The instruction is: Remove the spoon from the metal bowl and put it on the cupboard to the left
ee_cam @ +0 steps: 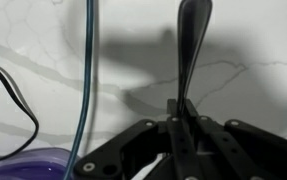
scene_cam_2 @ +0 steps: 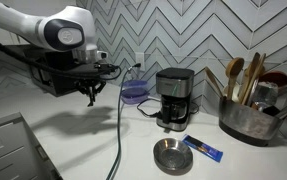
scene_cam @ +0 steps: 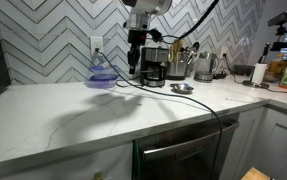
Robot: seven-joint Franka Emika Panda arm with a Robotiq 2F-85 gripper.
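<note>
Spoon [ee_cam: 189, 65], pinched between the gripper's [ee_cam: 182, 115] fingers, hangs over the countertop [scene_cam_2: 73, 138] at frame left, clear of the metal bowl [scene_cam_2: 173, 156], seemingly for lowering.

the metal bowl [scene_cam_2: 171, 156] is silver, the countertop [scene_cam_2: 78, 142] white, grey-veined.

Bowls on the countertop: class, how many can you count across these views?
2. The translucent purple-blue bowl sits near the wall beside the coffee maker; the shallow metal bowl sits in front of the coffee maker. Others may be hidden behind the utensil pot.
</note>
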